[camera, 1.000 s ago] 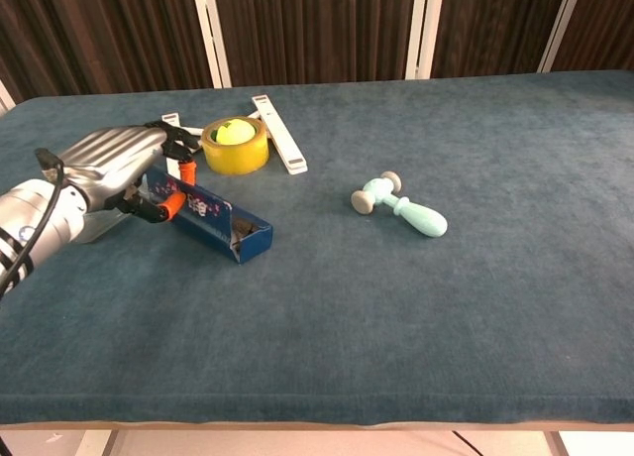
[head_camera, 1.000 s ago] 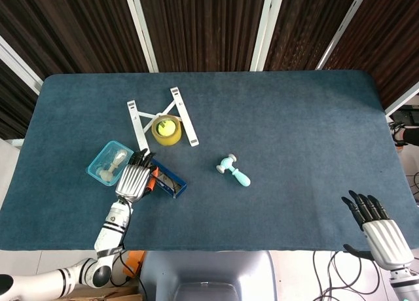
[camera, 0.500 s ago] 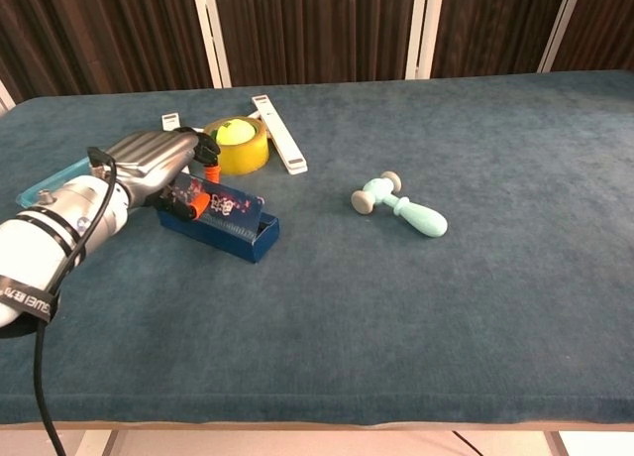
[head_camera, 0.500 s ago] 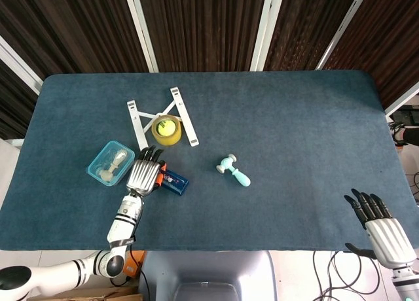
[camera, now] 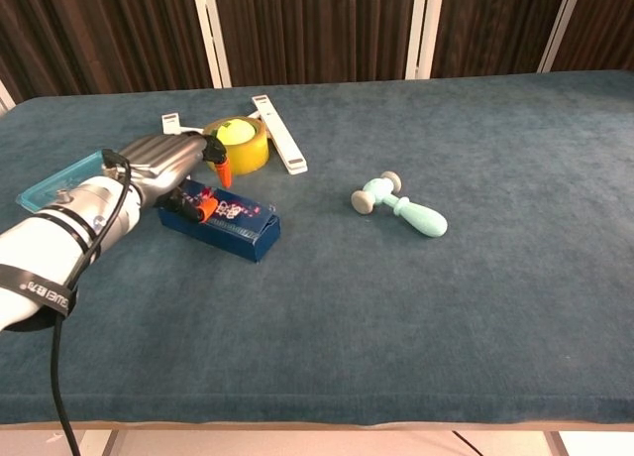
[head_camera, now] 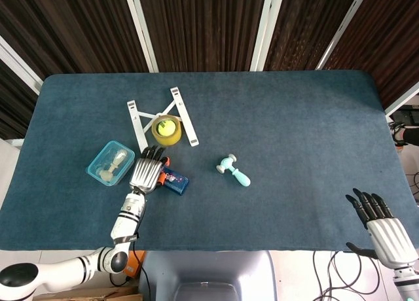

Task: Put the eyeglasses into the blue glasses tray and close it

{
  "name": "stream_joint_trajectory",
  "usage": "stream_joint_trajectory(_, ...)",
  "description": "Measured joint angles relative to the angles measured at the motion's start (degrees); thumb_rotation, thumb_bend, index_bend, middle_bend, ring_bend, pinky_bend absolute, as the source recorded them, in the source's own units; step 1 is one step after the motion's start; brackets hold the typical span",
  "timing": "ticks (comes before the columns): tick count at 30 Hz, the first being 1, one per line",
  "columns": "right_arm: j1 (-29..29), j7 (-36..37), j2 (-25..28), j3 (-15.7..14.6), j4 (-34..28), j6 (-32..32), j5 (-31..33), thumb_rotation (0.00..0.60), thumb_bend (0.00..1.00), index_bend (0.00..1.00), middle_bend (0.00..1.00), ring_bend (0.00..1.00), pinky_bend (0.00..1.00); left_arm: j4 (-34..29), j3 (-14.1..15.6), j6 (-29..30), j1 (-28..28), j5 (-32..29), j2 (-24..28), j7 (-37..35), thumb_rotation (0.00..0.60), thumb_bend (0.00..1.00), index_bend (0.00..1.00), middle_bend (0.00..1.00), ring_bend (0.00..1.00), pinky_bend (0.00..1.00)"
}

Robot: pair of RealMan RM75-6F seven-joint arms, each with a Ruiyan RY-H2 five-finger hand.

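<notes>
The blue glasses tray [head_camera: 173, 182] [camera: 234, 224] lies at the table's front left, and its patterned lid looks up. No eyeglasses show in either view. My left hand [head_camera: 148, 172] [camera: 163, 164] lies palm down over the tray's left end. Its fingers reach past the tray toward the tape roll, and its orange-tipped thumb [camera: 201, 209] rests on the lid. My right hand [head_camera: 382, 225] hangs off the table's front right corner with its fingers straight and apart, holding nothing. It does not show in the chest view.
A clear light-blue plastic box [head_camera: 110, 162] [camera: 57, 179] sits left of the tray. A yellow tape roll [head_camera: 166, 130] [camera: 238, 145] stands inside a white folding stand [head_camera: 185, 118] [camera: 279, 132] behind it. A teal toy hammer [head_camera: 234, 171] [camera: 402, 207] lies mid-table.
The tray stood open and angled; now it has turned, shifted slightly and its lid is down. My left hand slid forward over it. My right hand stayed about where it was.
</notes>
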Motion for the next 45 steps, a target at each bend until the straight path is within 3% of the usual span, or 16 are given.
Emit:
stream_joint_trajectory(17, -0.1, 0.2, 0.1, 0.0, 0.1, 0.3, -0.1, 0.600, 0.18, 0.00, 0.00, 0.00, 0.00, 2.4, 0.4, -1.0, -0.9, -0.8, -1.2, -0.1, 0.600, 0.38, 0.28, 0.08, 0.05, 0.13)
stream_joint_trajectory(23, -0.2, 0.0, 0.0, 0.0, 0.2, 0.3, -0.2, 0.600, 0.18, 0.00, 0.00, 0.00, 0.00, -1.4, 0.3, 0.8, -0.3, 0.0, 1.2, -0.5, 0.600, 0.38, 0.27, 0.07, 0.04, 0.14)
stream_joint_trajectory(29, -0.1, -0.7, -0.2, -0.2, 0.0, 0.0, -0.3, 0.600, 0.18, 0.00, 0.00, 0.00, 0.00, -11.4, 2.0, 6.4, 3.4, 5.3, 7.9, -4.2, 0.600, 0.38, 0.20, 0.07, 0.05, 0.13)
stream_joint_trajectory(32, -0.2, -1.2, -0.2, -0.2, -0.1, 0.0, -0.2, 0.600, 0.18, 0.00, 0.00, 0.00, 0.00, -17.6, 4.5, 10.2, 7.1, 9.8, 14.2, -8.3, 0.600, 0.38, 0.14, 0.07, 0.05, 0.11)
stream_joint_trajectory(36, -0.2, -2.1, -0.5, -0.1, -0.2, -0.2, 0.1, 0.600, 0.18, 0.00, 0.00, 0.00, 0.00, -23.3, 10.6, 17.5, 14.7, 17.1, 24.4, -17.4, 0.600, 0.38, 0.03, 0.02, 0.00, 0.08)
stream_joint_trajectory(38, -0.2, -2.7, -0.7, -0.1, -0.3, -0.3, 0.2, 0.600, 0.18, 0.00, 0.00, 0.00, 0.00, -24.3, 14.0, 20.6, 18.4, 20.1, 28.4, -22.0, 0.600, 0.37, 0.00, 0.00, 0.00, 0.05)
stream_joint_trajectory(39, -0.2, -3.0, -0.8, -0.1, -0.3, -0.4, 0.2, 0.600, 0.18, 0.00, 0.00, 0.00, 0.00, -24.6, 17.2, 22.8, 21.4, 22.4, 31.3, -25.8, 0.600, 0.37, 0.00, 0.00, 0.00, 0.04)
stream_joint_trajectory(42, -0.2, -3.9, -1.2, 0.0, -0.5, -0.5, 0.5, 0.600, 0.18, 0.00, 0.00, 0.00, 0.00, -24.0, 22.5, 26.0, 26.5, 25.9, 35.1, -32.3, 0.600, 0.36, 0.00, 0.00, 0.00, 0.02)
stream_joint_trajectory(45, -0.4, -4.6, -1.5, 0.2, -0.9, 0.0, 0.6, 0.600, 0.18, 0.00, 0.00, 0.00, 0.00, -22.2, 25.1, 28.4, 29.8, 28.1, 36.6, -38.2, 0.600, 0.36, 0.00, 0.00, 0.00, 0.01)
